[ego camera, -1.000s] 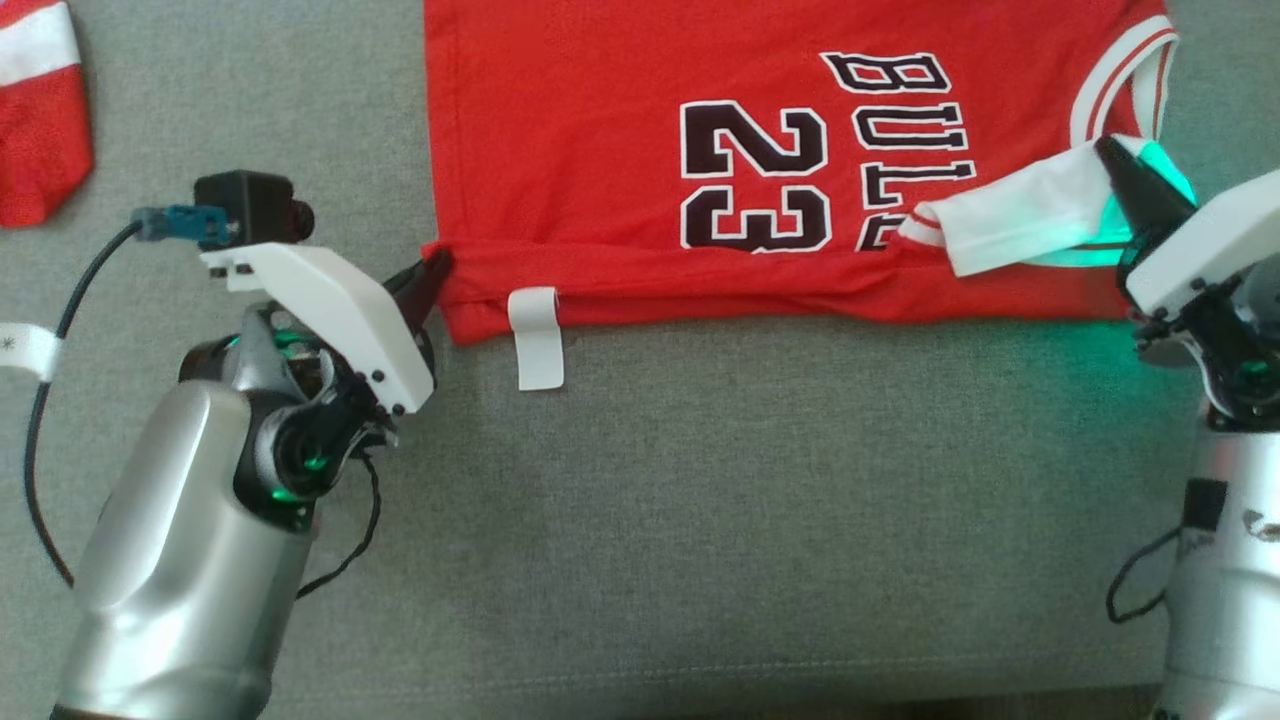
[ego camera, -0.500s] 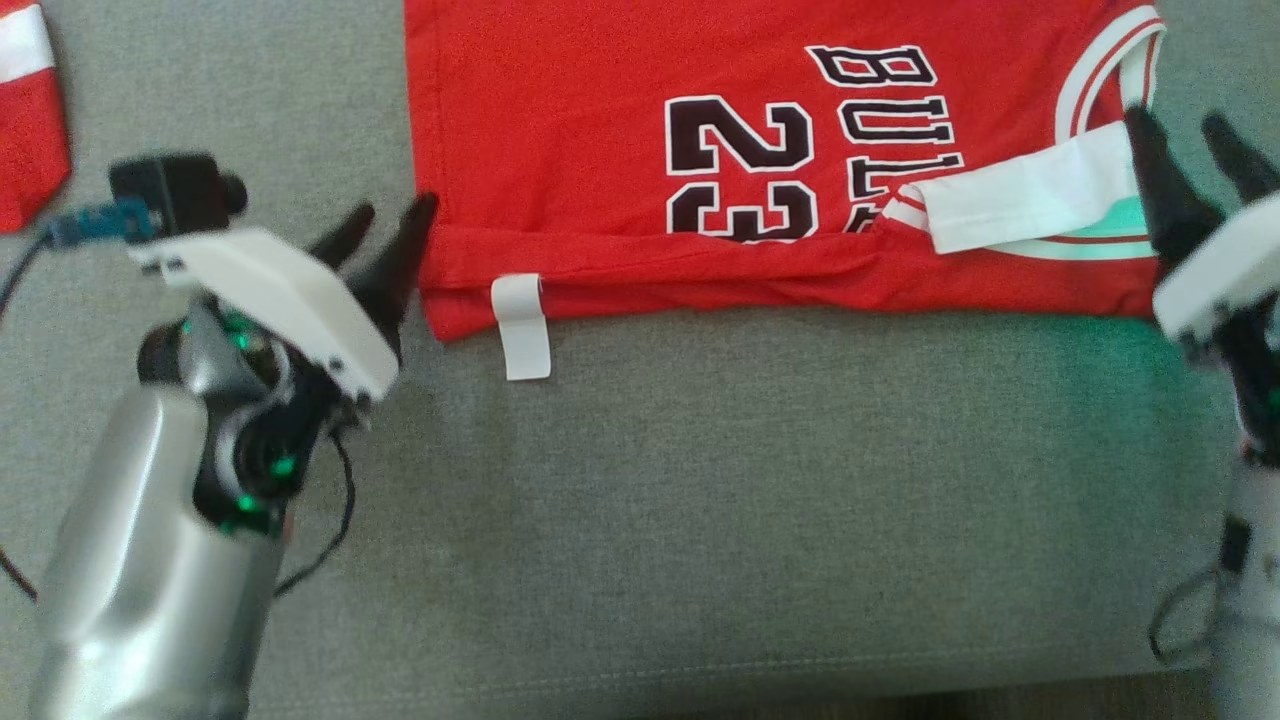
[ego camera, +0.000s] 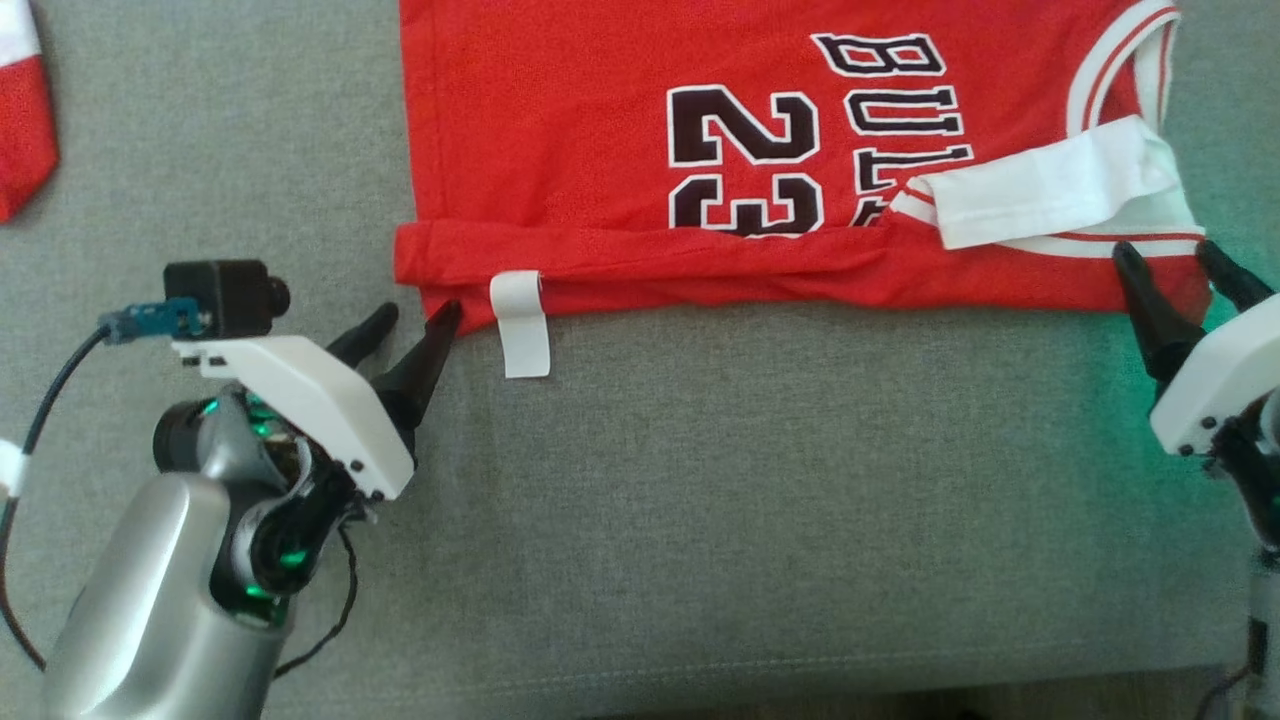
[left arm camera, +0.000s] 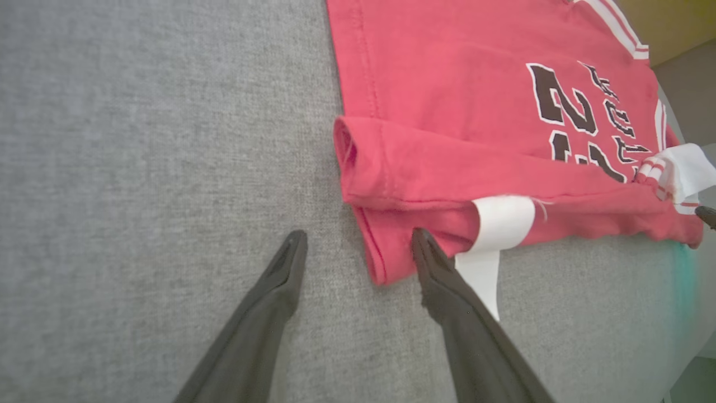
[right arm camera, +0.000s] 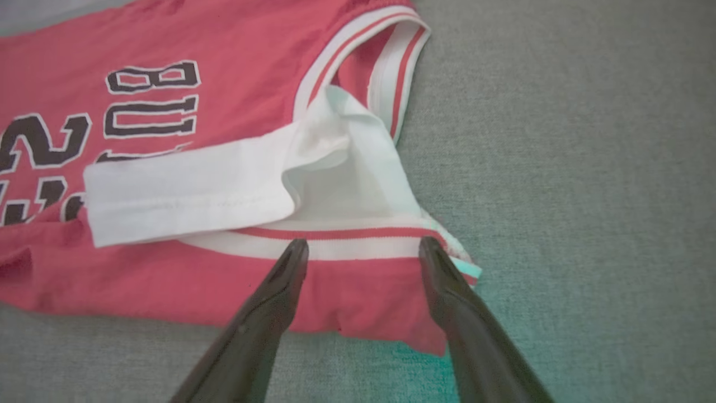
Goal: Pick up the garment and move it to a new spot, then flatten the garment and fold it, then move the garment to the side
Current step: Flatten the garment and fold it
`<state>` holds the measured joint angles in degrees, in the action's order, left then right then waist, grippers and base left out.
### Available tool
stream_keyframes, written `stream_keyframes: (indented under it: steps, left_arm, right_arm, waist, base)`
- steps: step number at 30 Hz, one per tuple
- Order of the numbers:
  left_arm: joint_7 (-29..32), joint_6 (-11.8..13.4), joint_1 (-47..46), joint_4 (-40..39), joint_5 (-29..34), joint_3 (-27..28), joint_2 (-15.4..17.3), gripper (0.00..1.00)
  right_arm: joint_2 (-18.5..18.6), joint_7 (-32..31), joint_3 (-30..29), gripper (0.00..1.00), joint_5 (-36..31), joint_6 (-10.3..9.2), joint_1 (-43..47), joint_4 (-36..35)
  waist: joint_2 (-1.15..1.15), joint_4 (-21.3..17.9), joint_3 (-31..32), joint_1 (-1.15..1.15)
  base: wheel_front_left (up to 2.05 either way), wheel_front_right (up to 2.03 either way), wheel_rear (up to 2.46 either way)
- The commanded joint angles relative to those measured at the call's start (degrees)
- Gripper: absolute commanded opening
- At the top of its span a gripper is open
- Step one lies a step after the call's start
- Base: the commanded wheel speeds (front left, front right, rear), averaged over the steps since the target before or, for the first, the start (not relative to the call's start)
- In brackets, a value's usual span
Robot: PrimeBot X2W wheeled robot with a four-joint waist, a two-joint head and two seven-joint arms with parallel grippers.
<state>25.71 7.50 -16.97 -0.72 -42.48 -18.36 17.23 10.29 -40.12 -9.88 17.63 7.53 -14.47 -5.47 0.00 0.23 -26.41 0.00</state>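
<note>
The garment (ego camera: 600, 120) is a red jersey with "23" and black lettering, lying flat on the grey cushion (ego camera: 750, 500). Its near edge is folded over into a long strip (ego camera: 700, 265), and a white label (ego camera: 522, 322) hangs from it. A white inner flap (ego camera: 1040, 190) lies turned out by the striped armhole. My left gripper (ego camera: 415, 318) is open at the jersey's near left corner (left arm camera: 380, 263), which lies between the fingers of that gripper (left arm camera: 358, 235). At the near right corner my right gripper (ego camera: 1165, 255) is open; its fingers straddle the striped trim (right arm camera: 347, 238) with nothing clamped in the gripper (right arm camera: 362, 243).
Another red and white cloth (ego camera: 20, 120) lies at the far left edge. A black cable (ego camera: 45, 390) loops from the left wrist camera. The cushion's front seam (ego camera: 700, 675) runs along the bottom, with bare grey fabric between it and the jersey.
Both grippers went from shut on the jersey's near corners to open and drew back toward me. The released edge now rests folded over the jersey.
</note>
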Motion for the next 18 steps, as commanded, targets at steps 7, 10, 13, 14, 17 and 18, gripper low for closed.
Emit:
stream_keyframes:
  steps: [7,10,13,14,17,18]
  left_arm:
    - [1.0,-0.3,-4.08,1.54,1.27,0.52,1.88,1.0]
    - [1.45,-0.56,-4.39,2.5,1.47,-0.1,2.03,1.0]
    - [1.81,-0.96,-3.97,2.96,1.33,-0.52,2.31,1.0]
    - [1.97,-1.12,-3.63,2.99,1.3,-0.74,2.46,1.0]
    - [2.76,-1.48,-2.4,2.1,1.18,-1.46,2.99,1.0]
    - [3.11,-1.56,-2.0,1.71,1.14,-1.68,3.22,1.0]
  right_arm:
    - [3.25,-2.07,0.75,1.0,-0.18,-0.04,-0.27,0.35]
    - [3.89,-2.57,1.03,1.0,0.12,-0.04,-0.25,0.95]
    - [4.14,-2.85,1.15,1.0,0.66,-0.04,-0.12,1.34]
    - [4.22,-2.92,1.17,1.0,0.83,-0.04,0.02,1.46]
    - [4.6,-3.31,1.13,1.0,1.46,-0.04,0.64,1.42]
    - [4.75,-3.43,1.07,1.0,1.62,-0.04,0.87,1.33]
  waist:
    - [0.0,0.11,-2.1,0.0]
    - [0.0,-0.06,-2.28,0.0]
    - [0.0,-0.33,-1.99,0.0]
    - [0.0,-0.43,-1.73,0.0]
    - [0.0,-0.66,-1.12,0.0]
    - [0.0,-0.69,-0.94,0.0]
  base:
    - [0.0,0.0,0.0]
    - [0.0,0.0,0.0]
    - [0.0,0.0,0.0]
    - [0.0,0.0,0.0]
    - [0.0,0.0,0.0]
    - [0.0,0.0,0.0]
